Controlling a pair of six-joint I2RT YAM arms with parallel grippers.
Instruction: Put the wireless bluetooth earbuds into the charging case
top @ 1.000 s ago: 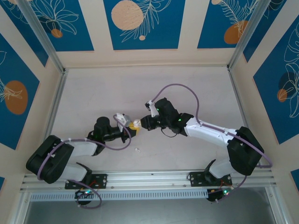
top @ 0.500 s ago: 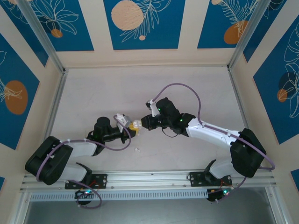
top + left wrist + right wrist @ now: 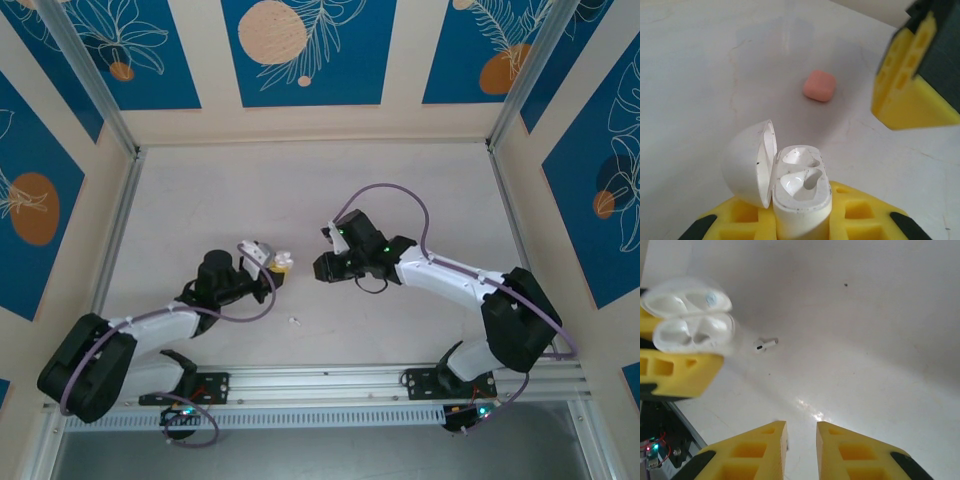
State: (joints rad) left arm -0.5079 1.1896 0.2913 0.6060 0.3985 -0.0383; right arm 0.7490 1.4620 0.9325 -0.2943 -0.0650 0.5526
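Observation:
My left gripper (image 3: pixel 801 217) is shut on a white charging case (image 3: pixel 801 192), held upright with its lid swung open to the left. Two wells show in its top; both are empty. In the top view this gripper (image 3: pixel 273 270) and the case (image 3: pixel 283 262) hang left of centre. My right gripper (image 3: pixel 323 266) is a short way to the right of the case, apart from it. Its yellow fingers (image 3: pixel 762 452) stand slightly open with nothing between them (image 3: pixel 801 445). One white earbud (image 3: pixel 764 344) lies on the table (image 3: pixel 295 321) near the case (image 3: pixel 690 325).
A salmon-pink rounded case (image 3: pixel 819 85) rests on the table beyond the white case. The right gripper's yellow finger (image 3: pixel 910 90) is close by at the right in the left wrist view. The metal rail (image 3: pixel 320 380) runs along the near edge.
The right gripper has drawn back to the right, away from the case, and its jaws have parted a little. The left gripper has shifted slightly left with the case.

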